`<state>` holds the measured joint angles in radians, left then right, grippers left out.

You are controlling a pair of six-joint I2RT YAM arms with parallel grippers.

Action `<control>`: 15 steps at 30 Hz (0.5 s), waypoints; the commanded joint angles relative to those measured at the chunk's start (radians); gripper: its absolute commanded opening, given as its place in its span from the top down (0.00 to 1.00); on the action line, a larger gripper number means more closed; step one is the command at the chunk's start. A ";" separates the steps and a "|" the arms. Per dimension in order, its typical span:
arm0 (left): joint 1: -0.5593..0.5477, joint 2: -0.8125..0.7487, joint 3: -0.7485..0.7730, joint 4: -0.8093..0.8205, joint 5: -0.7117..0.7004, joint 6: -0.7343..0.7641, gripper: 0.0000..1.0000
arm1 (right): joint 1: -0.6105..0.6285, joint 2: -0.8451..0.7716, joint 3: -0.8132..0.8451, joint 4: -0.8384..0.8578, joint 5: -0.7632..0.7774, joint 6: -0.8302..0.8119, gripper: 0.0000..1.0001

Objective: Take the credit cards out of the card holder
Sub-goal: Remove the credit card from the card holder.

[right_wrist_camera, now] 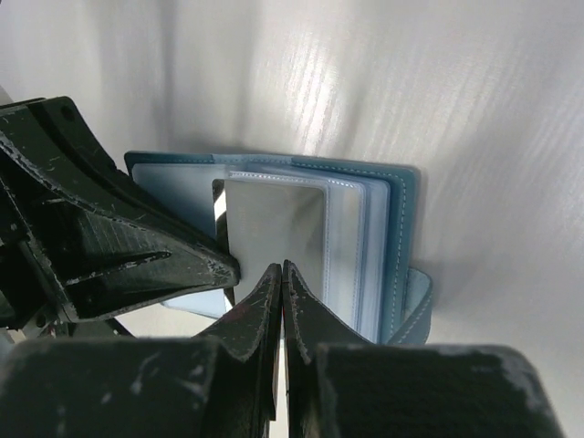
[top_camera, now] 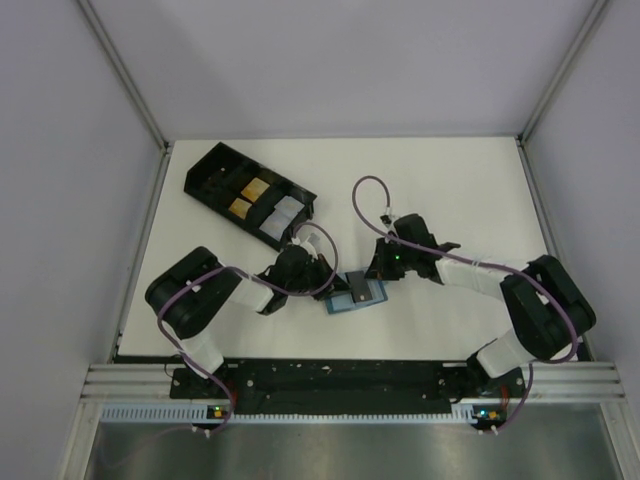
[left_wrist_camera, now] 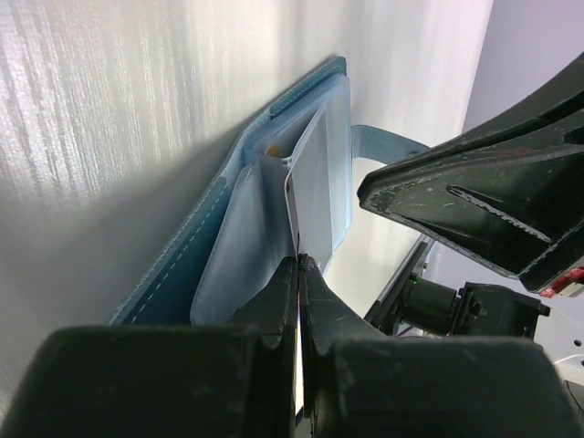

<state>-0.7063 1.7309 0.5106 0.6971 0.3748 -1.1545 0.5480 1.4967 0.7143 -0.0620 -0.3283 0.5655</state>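
The blue card holder is laid open on the white surface, in the middle near the arms, between the two tools. A grey card is seen on its clear pockets. The left tool is fully closed, its tips at one edge of the card. The right tool is fully closed as well, at another edge. Whether the card is pinched cannot be told. A black tray is placed far left.

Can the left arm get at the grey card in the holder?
Probably yes: the left gripper looks shut on the edge of the grey card, the card holder lies open, and the right gripper sits beside it.
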 commanded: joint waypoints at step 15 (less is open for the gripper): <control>0.007 -0.002 -0.024 0.068 -0.002 -0.028 0.84 | -0.002 0.117 -0.021 -0.013 0.089 0.016 1.00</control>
<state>-0.7044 1.7374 0.5026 0.6991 0.3733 -1.1652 0.5472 1.5806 0.7193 -0.0242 -0.3286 0.5903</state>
